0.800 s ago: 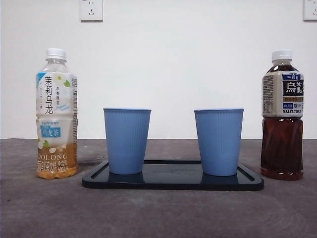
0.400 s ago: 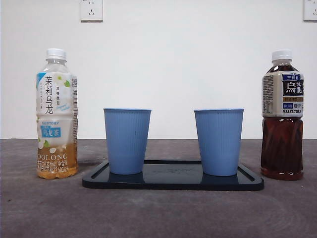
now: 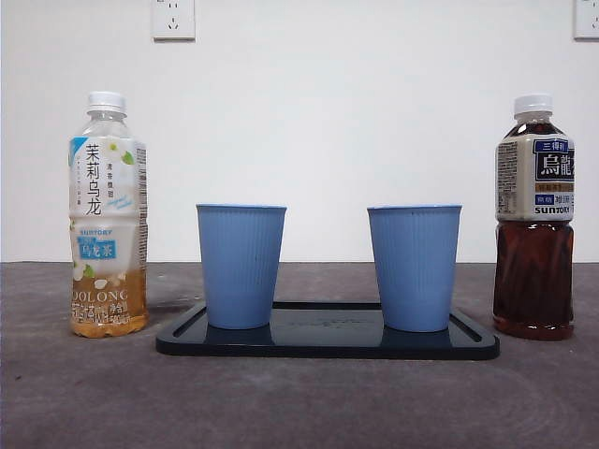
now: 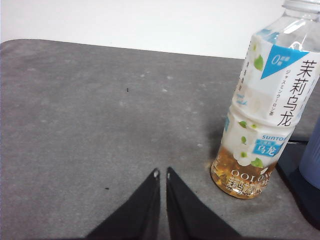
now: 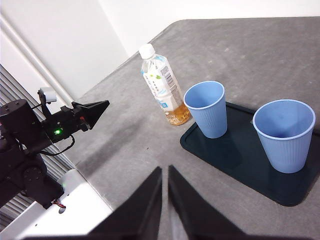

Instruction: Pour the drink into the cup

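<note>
Blue cups [image 3: 241, 266] on tray [image 3: 328, 342] (unmoved since before), both grippers' jaws closed, empty, away from bottles [image 3: 108, 215].

the left wrist view crops the jasmine oolong bottle [image 4: 267, 110] at its cap.

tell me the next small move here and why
Probably open the left end effector and ease it toward the jasmine oolong bottle. Its jaws are shut and well short of the bottle, which stands capped beside the tray, and both blue cups look empty.
</note>
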Controlling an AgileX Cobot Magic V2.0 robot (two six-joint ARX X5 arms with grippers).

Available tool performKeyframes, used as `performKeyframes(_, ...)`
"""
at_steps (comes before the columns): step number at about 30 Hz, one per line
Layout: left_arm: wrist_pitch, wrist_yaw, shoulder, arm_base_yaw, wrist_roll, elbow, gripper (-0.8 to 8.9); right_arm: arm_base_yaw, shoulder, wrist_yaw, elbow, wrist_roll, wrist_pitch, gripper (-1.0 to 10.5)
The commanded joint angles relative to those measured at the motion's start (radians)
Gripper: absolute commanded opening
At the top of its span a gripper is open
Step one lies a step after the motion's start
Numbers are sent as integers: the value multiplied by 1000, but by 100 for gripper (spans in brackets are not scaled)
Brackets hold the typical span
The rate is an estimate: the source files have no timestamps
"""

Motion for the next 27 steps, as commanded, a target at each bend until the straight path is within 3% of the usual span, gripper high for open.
performKeyframes(1, -5, -1, -1, 0, 12, -20, 21, 4, 3, -1, 12, -10, 10, 17)
performKeyframes(8, -4, -1, -1, 0, 12, -20, 21, 4, 2, 5, 6, -12, 24, 17)
performKeyframes(9, -4, -1, -1, 0, 12, -20, 21, -7, -5, 29, 3, -17, 38, 16)
performKeyframes(11, -5, -1, -1, 0, 12, -20, 21, -43, -16, 111, -8, -127, 54, 15)
performKeyframes(14, -5, -1, -1, 0, 12, -20, 21, -102, -64, 177, -73, -217, 92, 14)
performKeyframes(21, -5, -1, -1, 0, 12, -20, 21, -192, -243, 405, -411, -247, 391, 14)
performKeyframes(27, -5, -1, -1, 0, 12, -20, 21, -210, -362, 587, -702, -251, 657, 15)
